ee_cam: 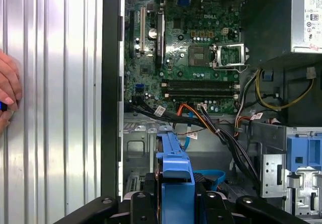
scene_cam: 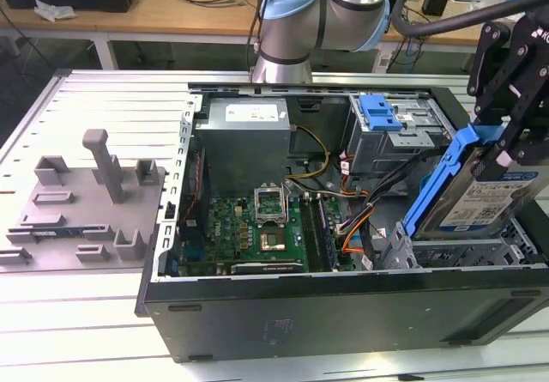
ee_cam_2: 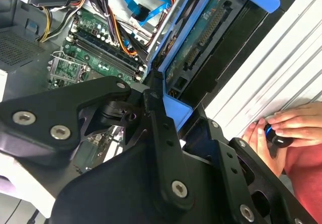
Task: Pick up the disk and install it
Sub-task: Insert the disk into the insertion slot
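1. Exterior view: the gripper (scene_cam: 510, 137) was clamped shut on the disk (scene_cam: 491, 195) and held it by its upper end.
2. The disk stood steeply tilted, with its label side facing this camera. Its blue bracket (scene_cam: 439, 180) ran along the edge toward the exterior view's left.
3. The disk was positioned over the metal drive cage (scene_cam: 523, 240), at the end of the open computer case (scene_cam: 343, 318) on the exterior view's right. Whether the lower edge of the disk touched the cage could not be determined.
4. The motherboard (scene_cam: 257, 227) lay exposed on the case floor, toward the exterior view's left of the disk.
5. A grey fixture (scene_cam: 94, 197) with upright posts sat on the slatted metal table (scene_cam: 103, 90), outside the case and well apart from the disk.
6. In the second wrist view, a person's hand (ee_cam_2: 284, 128) rested on the table beside the case, with its fingers around a small dark object.
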{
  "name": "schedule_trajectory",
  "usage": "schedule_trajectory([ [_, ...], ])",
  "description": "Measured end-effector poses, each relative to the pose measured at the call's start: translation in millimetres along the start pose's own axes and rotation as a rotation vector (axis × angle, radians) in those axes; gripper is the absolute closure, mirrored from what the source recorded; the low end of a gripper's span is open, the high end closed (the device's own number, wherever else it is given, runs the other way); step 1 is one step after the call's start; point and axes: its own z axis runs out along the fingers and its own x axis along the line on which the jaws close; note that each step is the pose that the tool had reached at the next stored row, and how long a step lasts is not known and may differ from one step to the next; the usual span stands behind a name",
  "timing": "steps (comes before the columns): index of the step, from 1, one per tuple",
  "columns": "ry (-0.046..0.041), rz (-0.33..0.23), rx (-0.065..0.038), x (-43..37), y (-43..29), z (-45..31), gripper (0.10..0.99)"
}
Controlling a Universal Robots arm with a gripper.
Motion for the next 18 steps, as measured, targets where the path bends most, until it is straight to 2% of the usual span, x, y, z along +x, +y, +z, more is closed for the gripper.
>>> schedule_trajectory([
  [18, -0.0004, 0.0, -0.001, 5.0, -0.3, 27.0, 0.718],
])
